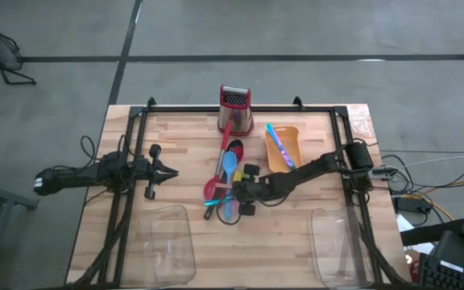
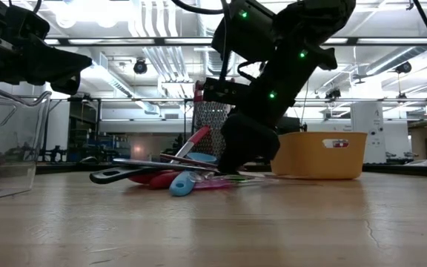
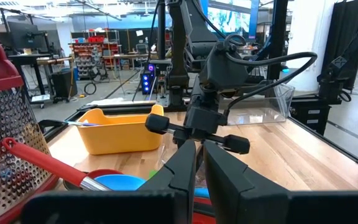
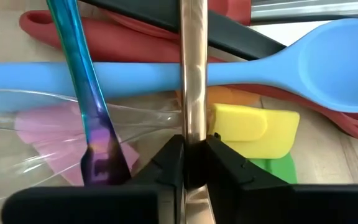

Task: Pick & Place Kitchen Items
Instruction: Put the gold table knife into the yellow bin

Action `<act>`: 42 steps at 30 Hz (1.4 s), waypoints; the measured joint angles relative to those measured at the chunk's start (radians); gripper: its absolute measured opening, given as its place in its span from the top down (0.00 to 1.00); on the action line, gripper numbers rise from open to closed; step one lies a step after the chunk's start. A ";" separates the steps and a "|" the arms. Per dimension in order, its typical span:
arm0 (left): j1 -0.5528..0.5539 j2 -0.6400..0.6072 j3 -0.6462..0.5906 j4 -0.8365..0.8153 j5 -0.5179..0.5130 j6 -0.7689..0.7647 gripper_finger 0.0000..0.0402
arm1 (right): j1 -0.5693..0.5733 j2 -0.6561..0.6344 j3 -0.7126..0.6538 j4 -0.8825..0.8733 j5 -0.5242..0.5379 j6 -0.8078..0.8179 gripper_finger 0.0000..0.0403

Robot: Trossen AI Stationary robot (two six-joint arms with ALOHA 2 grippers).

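Note:
A pile of kitchen items (image 1: 225, 181) lies mid-table: a blue spoon (image 4: 303, 59), red utensils (image 4: 135, 34), a black handle (image 4: 229, 34), a shimmering blue-purple stick (image 4: 89, 106), a thin copper-coloured stick (image 4: 193, 74), and small yellow (image 4: 253, 127), green and pink pieces. My right gripper (image 1: 238, 193) reaches into the pile from the table's right and is shut on the copper stick. My left gripper (image 1: 170, 171) waits shut, level above the table's left part, touching nothing. My right gripper pinches the thin copper-coloured stick (image 4: 193, 140) between its two fingers (image 4: 169, 165), partway along its length. The fingers slant down from the table's right. The stick runs on past the fingertips and lies across the blue spoon's handle (image 4: 135, 78) and the black handle.
A red-topped metal grater (image 1: 235, 109) stands at the far edge. A yellow bin (image 1: 288, 153) holding coloured sticks sits right of the pile. Two clear trays (image 1: 167, 242) (image 1: 337, 242) stand near the front edge. A clear plastic utensil (image 4: 36, 124) lies at the pile's near side.

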 joint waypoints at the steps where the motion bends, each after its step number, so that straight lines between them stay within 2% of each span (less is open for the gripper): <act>1: 0.000 0.000 0.000 0.000 0.000 0.000 0.90 | 0.000 0.000 0.000 0.000 0.000 0.000 0.91; 8: 0.000 0.000 0.000 0.000 0.000 0.000 0.90 | 0.000 -0.001 0.001 -0.001 0.002 0.002 0.86; 12: 0.000 0.000 0.000 0.000 0.000 0.000 0.90 | 0.000 -0.013 0.001 -0.004 0.001 0.005 0.87; 17: 0.000 0.000 0.000 0.000 0.000 0.000 0.90 | 0.000 -0.060 0.001 -0.009 0.012 0.005 0.89; 24: 0.000 0.000 0.000 0.000 0.000 0.000 0.90 | 0.000 -0.137 -0.005 -0.019 0.022 0.044 0.86; 31: 0.000 0.000 0.000 0.003 0.000 0.000 0.90 | 0.000 -0.190 -0.008 -0.105 0.143 0.115 0.90; 38: 0.000 0.002 0.000 0.003 0.000 0.000 0.90 | 0.000 -0.224 -0.008 -0.210 0.265 0.218 0.86; 42: 0.000 0.003 0.000 0.003 0.000 0.000 0.90 | 0.000 -0.248 -0.008 -0.277 0.339 0.270 0.88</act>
